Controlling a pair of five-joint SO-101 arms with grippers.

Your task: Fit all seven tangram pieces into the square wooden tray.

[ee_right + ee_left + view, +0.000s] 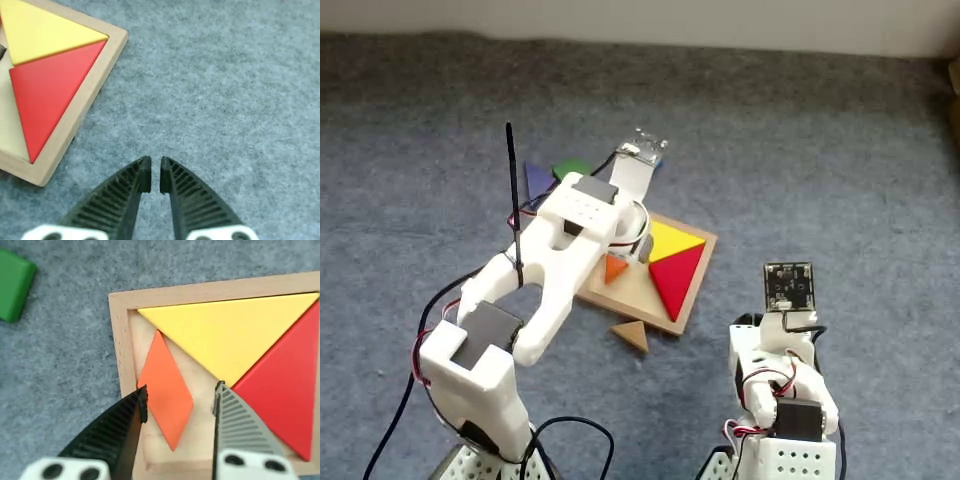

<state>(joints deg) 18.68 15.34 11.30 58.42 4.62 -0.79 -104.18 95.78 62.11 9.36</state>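
The square wooden tray [696, 288] lies mid-table on the carpet. Inside it are a yellow triangle [675, 240], a red triangle [678, 276] and an orange parallelogram [616, 267]. In the left wrist view my left gripper [180, 392] hangs open just over the orange parallelogram [166, 395], one fingertip at its edge, the other over bare tray floor beside the yellow triangle [225, 332]. My right gripper [151, 175] is shut and holds nothing, above bare carpet to the right of the tray [75, 122]. A tan triangle [631, 334] lies outside the tray's near edge.
A green piece [570, 169] and a dark blue triangle [537, 180] lie on the carpet beyond the tray, partly behind the left arm. The green piece [12, 285] sits off the tray's corner. Open carpet stretches to the right.
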